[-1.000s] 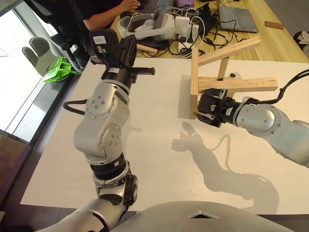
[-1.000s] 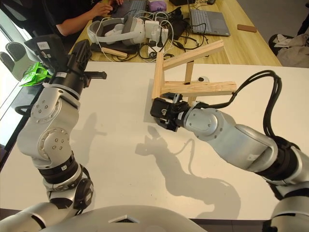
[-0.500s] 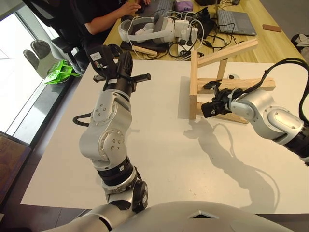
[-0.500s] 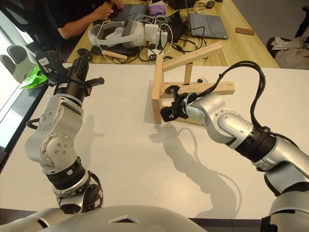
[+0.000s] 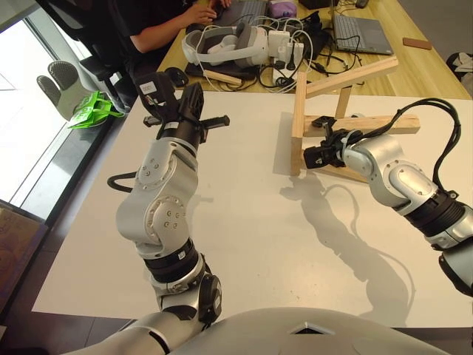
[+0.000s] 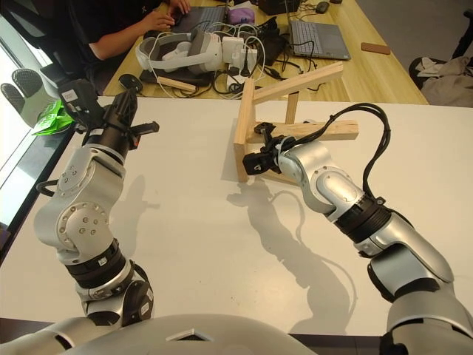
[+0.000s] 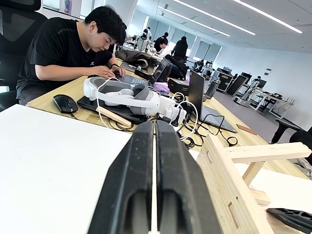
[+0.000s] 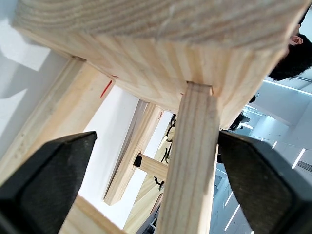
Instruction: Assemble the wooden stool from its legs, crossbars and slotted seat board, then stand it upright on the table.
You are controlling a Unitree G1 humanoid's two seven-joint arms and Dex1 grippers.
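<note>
Reviewing left eye view: stool (image 5: pixel 362 74) looked fully joined but lay on its side, upper right of frame, on the tabletop (image 5: pixel 244 244); standing it upright remained to do.
Left wrist view: left gripper (image 7: pixel 155 146) jaws pressed together, empty.
Right wrist view: right gripper (image 8: pixel 153 180) jaws spread wide, straddling a leg (image 8: pixel 190 146), not clamped.
</note>
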